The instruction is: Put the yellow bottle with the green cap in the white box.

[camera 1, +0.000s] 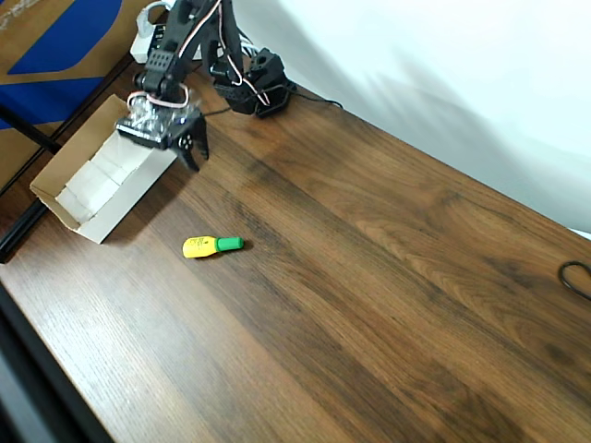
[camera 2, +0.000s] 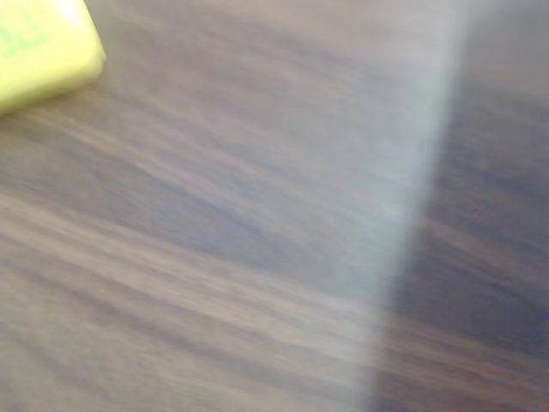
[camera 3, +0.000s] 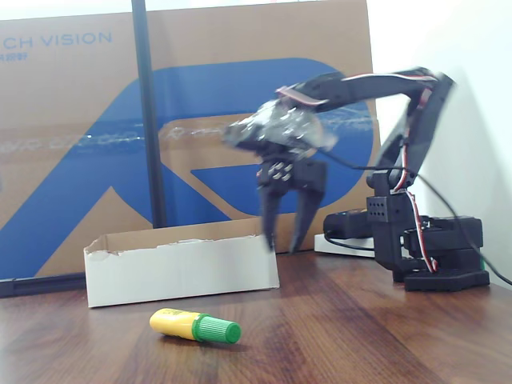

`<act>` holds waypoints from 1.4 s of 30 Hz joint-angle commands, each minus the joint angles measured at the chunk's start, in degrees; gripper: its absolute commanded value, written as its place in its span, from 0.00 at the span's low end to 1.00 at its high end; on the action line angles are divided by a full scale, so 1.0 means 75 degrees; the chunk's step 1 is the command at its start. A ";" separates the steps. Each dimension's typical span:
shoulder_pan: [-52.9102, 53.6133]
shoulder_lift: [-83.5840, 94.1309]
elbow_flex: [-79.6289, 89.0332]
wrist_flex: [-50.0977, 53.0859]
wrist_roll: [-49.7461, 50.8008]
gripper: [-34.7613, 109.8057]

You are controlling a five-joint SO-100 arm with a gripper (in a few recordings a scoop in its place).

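The yellow bottle with the green cap [camera 1: 211, 245] is seen lying on its side on the wooden table [camera 1: 388, 277], just in front of the white box [camera 1: 97, 180], not touching it. It looks tiny, light, hard and smooth, so it may roll or slip. It is best pinched across the yellow middle. The gripper [camera 3: 284, 240] is held up beside the box, its jaws apart and empty.
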 commanded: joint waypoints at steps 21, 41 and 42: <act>-0.1207 -0.4676 -0.4805 0.0234 -0.0035 0.34; -0.0598 -0.6797 -0.6926 -0.1559 -0.0574 0.34; -0.0598 -0.6855 -0.6984 -0.1535 -0.0598 0.34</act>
